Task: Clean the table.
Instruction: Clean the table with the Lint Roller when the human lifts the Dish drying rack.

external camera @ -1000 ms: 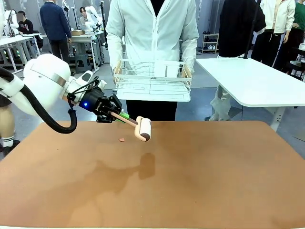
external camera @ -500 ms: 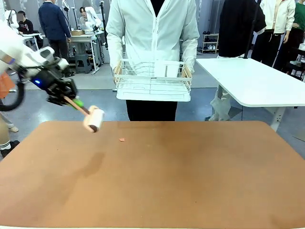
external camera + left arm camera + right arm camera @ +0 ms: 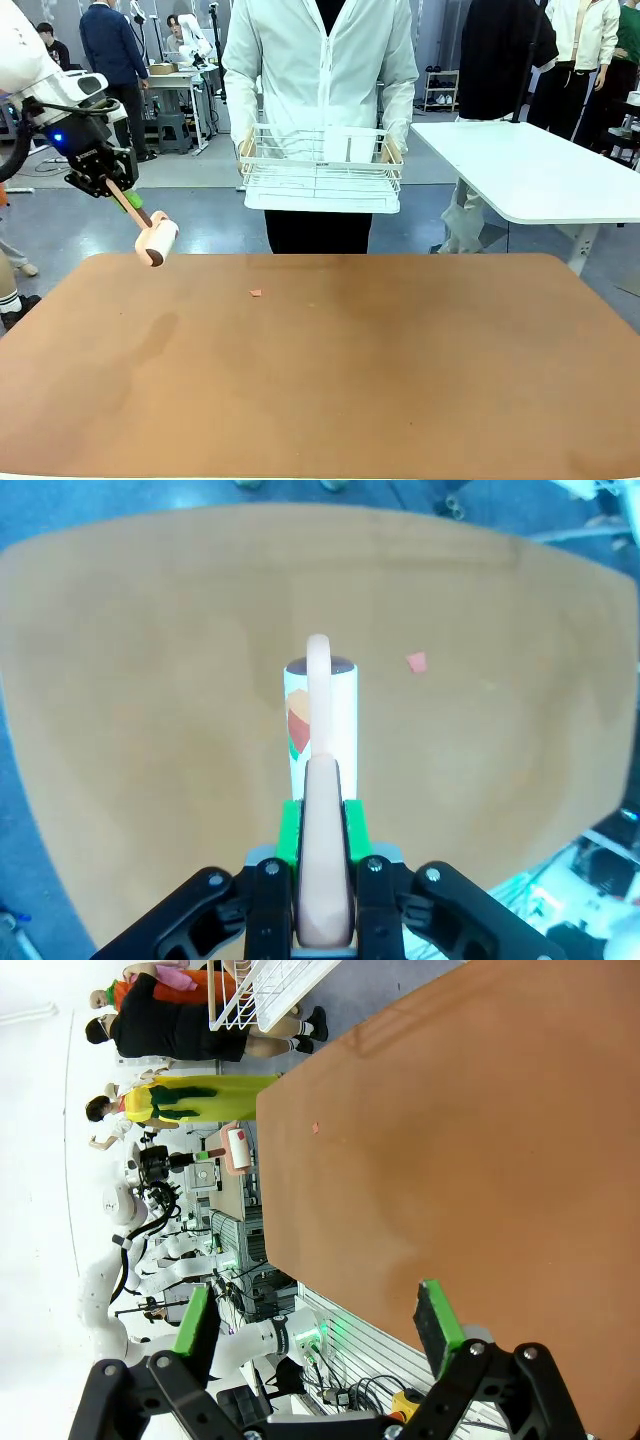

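Nearest the robot, the right gripper has its 2 fingers spread wide, green pads well apart, and nothing between them. It looks across the reddish-brown table, whose broad matte top runs from the near edge to rounded far corners.

Farther out, left of the middle, 1 small pink scrap lies flat on the tabletop, apart from everything else.

Beyond it, over the table's far left part, the left gripper is clamped tight on the peach handle of a lint roller. In the left wrist view both green pads press against the handle's sides. The handle runs straight out from the fingers and arches over the white roll, which carries red, orange and green patches on its sheet. In the front view the arm comes in from the upper left. The handle slopes down and to the right, and the roll hangs clear of the top with its shadow on the surface below. The scrap lies to the right of the roll, not touching it.

At the far edge a person in a white zipped jacket stands facing the robot, holding a white wire basket in both hands at waist height, above and behind the table's rim.

Farther right, behind the table, stands a white-topped desk.
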